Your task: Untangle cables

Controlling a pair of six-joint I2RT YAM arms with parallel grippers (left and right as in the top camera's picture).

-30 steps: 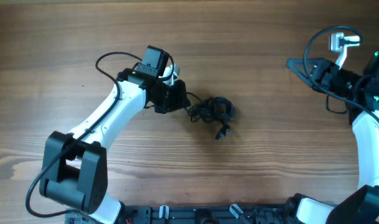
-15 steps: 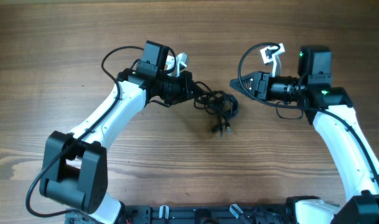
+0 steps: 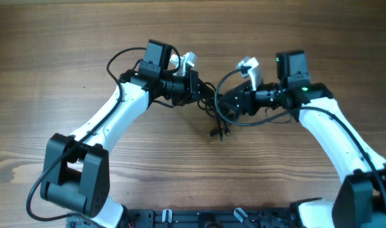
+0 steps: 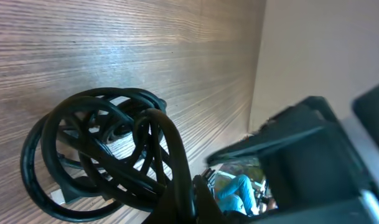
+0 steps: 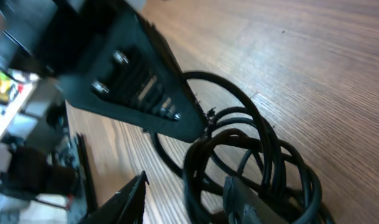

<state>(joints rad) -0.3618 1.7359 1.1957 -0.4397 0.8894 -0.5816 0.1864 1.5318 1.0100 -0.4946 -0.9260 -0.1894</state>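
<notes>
Cables clamped in left tool; right tool arrived, parted.

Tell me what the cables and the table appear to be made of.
The cables: likely rubber or plastic jacket, black, slightly glossy; highlights run along the loops. The table: wood or wood-look laminate, matte brown; long grain lines show.

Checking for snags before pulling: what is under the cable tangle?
Bare wooden table shows through the loops of the cables. What lies beneath the dense knot itself is covered.
</notes>
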